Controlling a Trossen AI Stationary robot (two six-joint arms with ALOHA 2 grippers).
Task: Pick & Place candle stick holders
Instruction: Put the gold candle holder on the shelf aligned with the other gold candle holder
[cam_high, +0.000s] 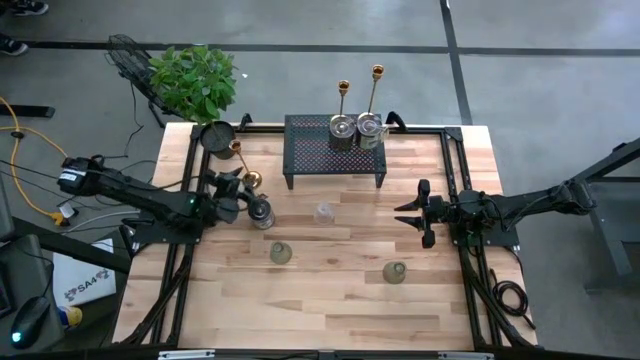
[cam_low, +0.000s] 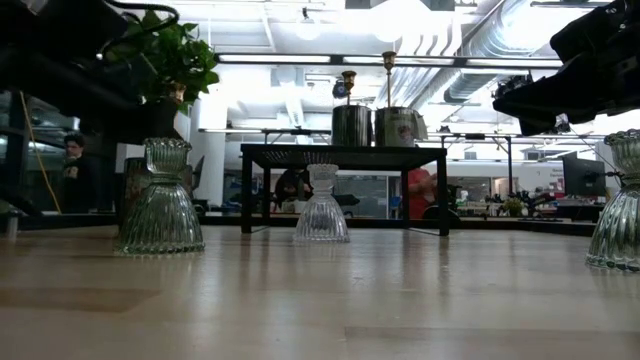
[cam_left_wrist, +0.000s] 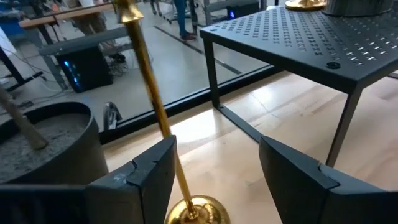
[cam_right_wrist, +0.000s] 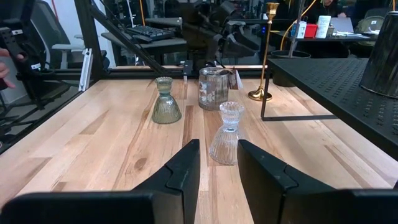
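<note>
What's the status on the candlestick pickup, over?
Left gripper open, approaching the gold candlestick beside the plant pot. Right gripper open, idle, facing the clear glass holder. Nothing blocking.

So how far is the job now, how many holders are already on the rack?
Done: two brass candlesticks and two silvery cups stand on the rack. In hand: the left gripper is open and nearing the third candlestick by the pot, not yet gripping. Left: four cups on the table. The right gripper waits open.
</note>
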